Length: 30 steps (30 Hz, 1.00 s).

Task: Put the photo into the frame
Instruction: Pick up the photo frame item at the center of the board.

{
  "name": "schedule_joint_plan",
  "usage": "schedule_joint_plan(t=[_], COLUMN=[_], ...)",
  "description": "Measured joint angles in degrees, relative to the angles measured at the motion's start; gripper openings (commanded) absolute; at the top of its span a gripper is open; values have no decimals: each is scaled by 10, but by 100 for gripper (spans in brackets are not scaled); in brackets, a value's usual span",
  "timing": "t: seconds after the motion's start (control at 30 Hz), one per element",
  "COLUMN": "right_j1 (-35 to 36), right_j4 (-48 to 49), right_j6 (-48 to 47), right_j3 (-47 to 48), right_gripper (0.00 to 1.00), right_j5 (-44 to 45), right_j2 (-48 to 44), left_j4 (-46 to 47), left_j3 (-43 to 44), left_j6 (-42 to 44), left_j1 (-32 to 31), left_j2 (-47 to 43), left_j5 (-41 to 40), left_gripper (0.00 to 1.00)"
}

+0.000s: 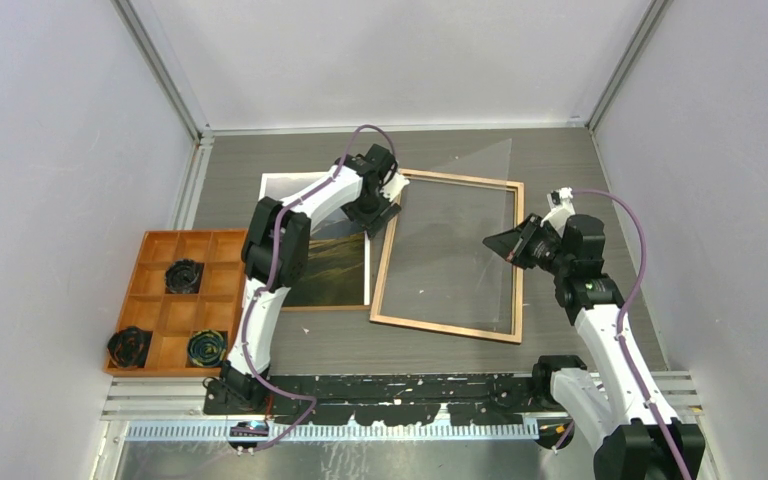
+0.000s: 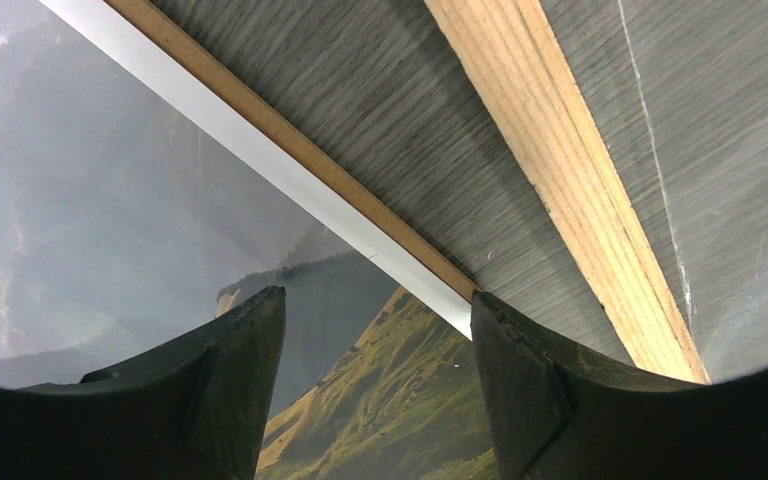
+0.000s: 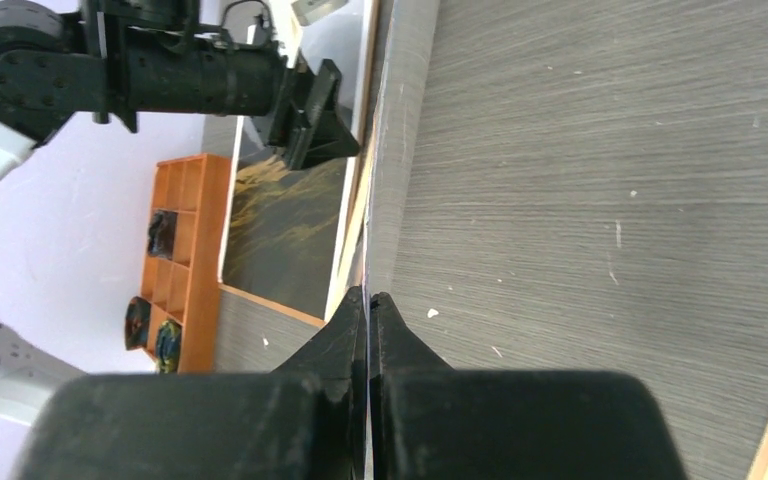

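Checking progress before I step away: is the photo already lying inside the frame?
No, the photo lies flat to the left of the frame, outside its rails.

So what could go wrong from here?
The right pincer pinches the clear pane only by its thin edge, tilted above the frame; it might slip. The open left pincer hangs over the photo, whose edge lies flat on a brown board; it could catch both or crease the print.
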Motion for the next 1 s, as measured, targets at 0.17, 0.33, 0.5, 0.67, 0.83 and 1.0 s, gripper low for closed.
schedule_joint_plan(t=[0.17, 0.33, 0.5, 0.67, 0.83, 1.0], right_j1=[-1, -1, -3, -3, -3, -3], right_j4=[32, 50, 42, 10, -7, -10], right_j6=[18, 25, 20, -2, -15, -21], right_j3=[-1, -1, 10, 38, 63, 69], right_gripper=[1, 1, 1, 1, 1, 1], right_j5=[-30, -45, -42, -26, -27, -33], right_j2=[-2, 8, 55, 92, 106, 118], left_j4=[-2, -1, -1, -1, -1, -1], left_j3=[7, 12, 12, 12, 12, 12], left_j6=[-9, -19, -28, -29, -29, -29], left_j1=[10, 26, 36, 36, 33, 28], left_j2=[3, 5, 6, 6, 6, 7], left_j5=[13, 28, 32, 37, 40, 42], left_gripper=[69, 68, 68, 68, 68, 68])
